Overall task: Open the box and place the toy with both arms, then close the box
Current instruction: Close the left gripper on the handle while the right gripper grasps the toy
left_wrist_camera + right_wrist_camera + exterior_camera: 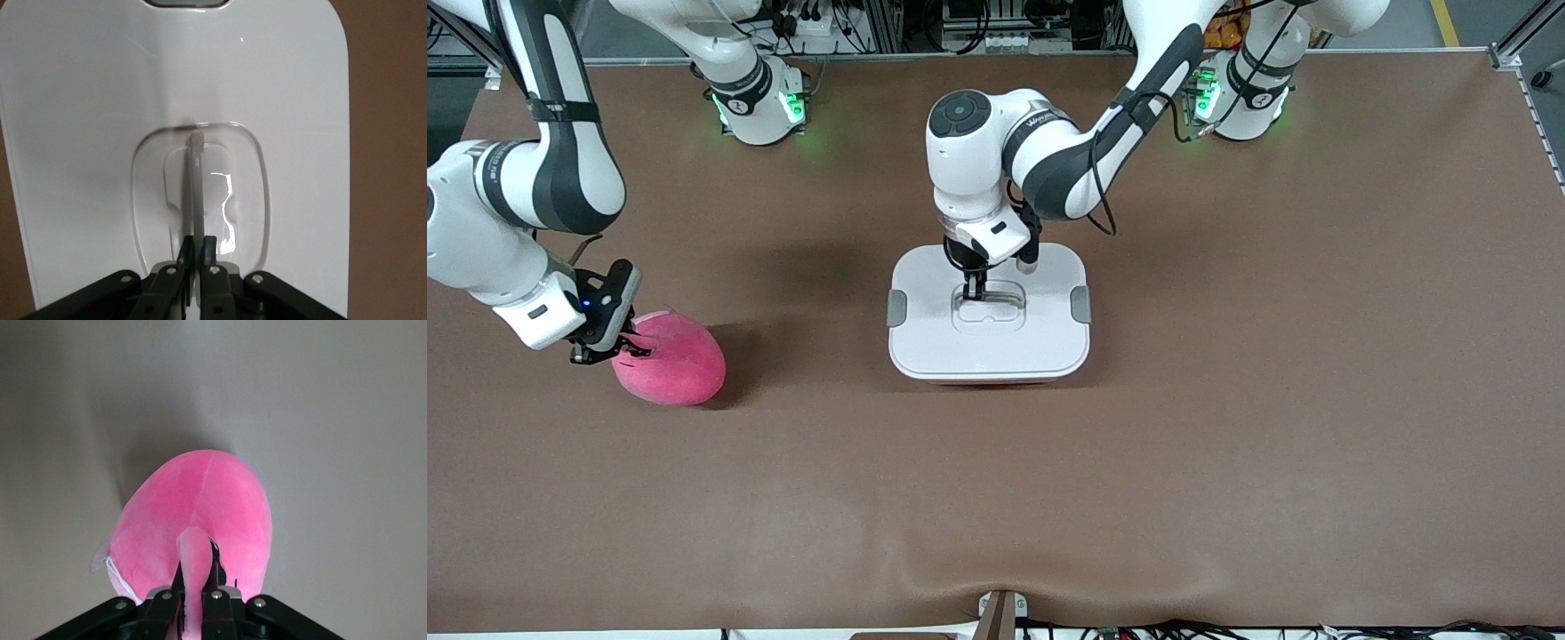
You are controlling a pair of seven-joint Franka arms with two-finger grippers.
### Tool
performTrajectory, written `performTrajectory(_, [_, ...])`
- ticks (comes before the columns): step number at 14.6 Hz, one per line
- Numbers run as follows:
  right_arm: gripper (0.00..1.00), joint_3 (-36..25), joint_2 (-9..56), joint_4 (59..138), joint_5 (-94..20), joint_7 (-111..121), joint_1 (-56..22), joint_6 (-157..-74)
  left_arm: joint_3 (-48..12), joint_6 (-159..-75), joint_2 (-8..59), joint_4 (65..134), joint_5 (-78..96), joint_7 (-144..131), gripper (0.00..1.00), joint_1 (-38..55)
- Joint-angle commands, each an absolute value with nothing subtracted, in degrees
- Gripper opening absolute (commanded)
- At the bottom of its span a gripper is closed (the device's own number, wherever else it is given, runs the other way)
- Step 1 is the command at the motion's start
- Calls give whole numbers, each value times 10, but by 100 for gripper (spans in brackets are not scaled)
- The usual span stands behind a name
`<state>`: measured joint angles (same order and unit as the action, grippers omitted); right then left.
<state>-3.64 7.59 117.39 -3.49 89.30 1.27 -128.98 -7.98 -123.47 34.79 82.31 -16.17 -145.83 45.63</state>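
Observation:
The box [989, 342] stands mid-table with its white lid [80, 133] on and grey side clips [896, 308]. My left gripper [972, 291] is down in the lid's recess, shut on the clear handle [196, 187], which stands up thin between the fingers [211, 248]. The hot-pink plush toy [671, 360] lies on the table toward the right arm's end. My right gripper [624, 347] is at the toy's edge, shut on a small ear-like bump [195, 553] of the toy [200, 513]. The toy's face is hidden.
The brown table [1227, 427] stretches bare around the box and toy. Both arm bases [760, 107] stand along the table's edge farthest from the front camera. A small bracket [1000, 613] sits at the nearest edge.

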Motion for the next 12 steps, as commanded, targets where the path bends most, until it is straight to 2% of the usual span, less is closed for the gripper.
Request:
performTrajectory(1, [0,-31,67,1172,-45,891,21,-1280,-78,-1230,355,817,-167,-1447,0,461])
performTrajectory(12, [0,-31,65,1171,-52,891,21,-1271,-78,-1230,338,814,-153,-1445,0,461])
